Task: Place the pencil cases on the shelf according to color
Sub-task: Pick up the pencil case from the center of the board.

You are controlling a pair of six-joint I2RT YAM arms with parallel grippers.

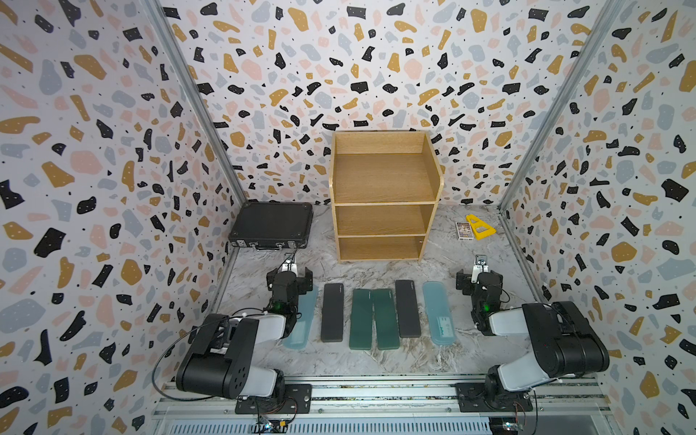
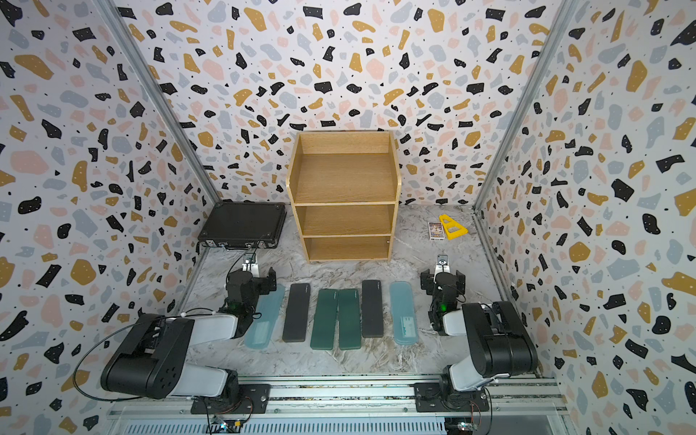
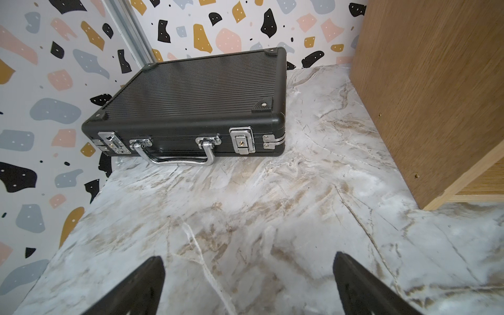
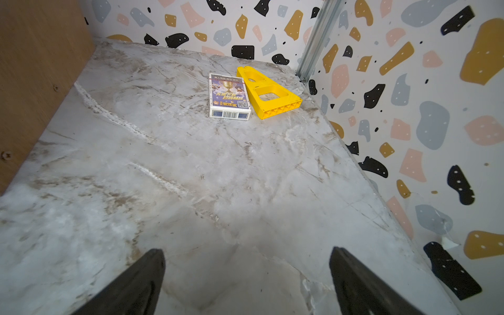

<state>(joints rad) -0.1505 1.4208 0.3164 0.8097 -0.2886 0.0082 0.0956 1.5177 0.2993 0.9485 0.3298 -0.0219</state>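
Note:
Several pencil cases lie side by side on the marble table in both top views. Outermost are two light blue ones, then two black, with two dark green in the middle. My left arm covers part of the left blue case. The light-wood shelf stands behind them with all three tiers bare. My left gripper is open over bare table at the row's left end. My right gripper is open at the right end, holding nothing.
A large black briefcase lies at the back left beside the shelf. A small card box and a yellow plastic triangle lie at the back right. Patterned walls close in three sides.

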